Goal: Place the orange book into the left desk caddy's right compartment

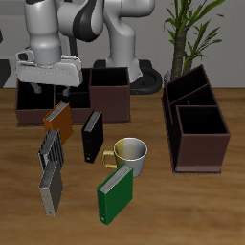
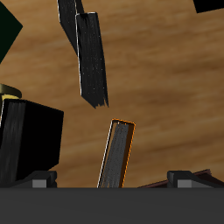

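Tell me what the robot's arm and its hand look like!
The arm is chunky and rounded, with smooth white shells and black parts at the joints. Its gripper has a boxy pale grey body with two short dark fingers. No cables or markings can be made out.

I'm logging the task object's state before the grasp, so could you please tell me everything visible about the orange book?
The orange book is a thin hardcover with an orange cover and pale page edges. It stands upright on the wooden table, tilted slightly, just in front of a dark reddish-brown caddy and beside the black book. The gripper hangs just above it; nothing is seen gripping it. In the wrist view its edge looks grey with an orange rim.
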You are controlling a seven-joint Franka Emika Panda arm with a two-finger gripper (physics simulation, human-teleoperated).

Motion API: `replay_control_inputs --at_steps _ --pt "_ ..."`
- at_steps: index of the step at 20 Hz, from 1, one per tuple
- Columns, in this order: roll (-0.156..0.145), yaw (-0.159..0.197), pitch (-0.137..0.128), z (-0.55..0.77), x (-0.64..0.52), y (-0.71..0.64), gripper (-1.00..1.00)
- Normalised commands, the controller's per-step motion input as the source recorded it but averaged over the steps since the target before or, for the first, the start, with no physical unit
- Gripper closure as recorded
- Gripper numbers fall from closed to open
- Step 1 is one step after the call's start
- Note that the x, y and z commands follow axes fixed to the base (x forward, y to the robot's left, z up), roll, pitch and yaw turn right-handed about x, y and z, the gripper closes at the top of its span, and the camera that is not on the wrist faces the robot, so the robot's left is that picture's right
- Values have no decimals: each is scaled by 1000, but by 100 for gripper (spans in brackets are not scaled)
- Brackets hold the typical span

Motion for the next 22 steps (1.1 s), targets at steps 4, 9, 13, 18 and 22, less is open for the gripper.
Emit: replay_control_inputs --at_steps 4,9,13,18,22 --pt "-47 -23 -22 -169 -30 -224 -100" --pt "-32 -18 -5 -224 -33 -191 -100" --pt "-21 -26 2 -140 -23 -15 -100" --pt "18 -47 7 -134 -3 174 -100" --pt "-5 -17 16 -141 74 59 -100"
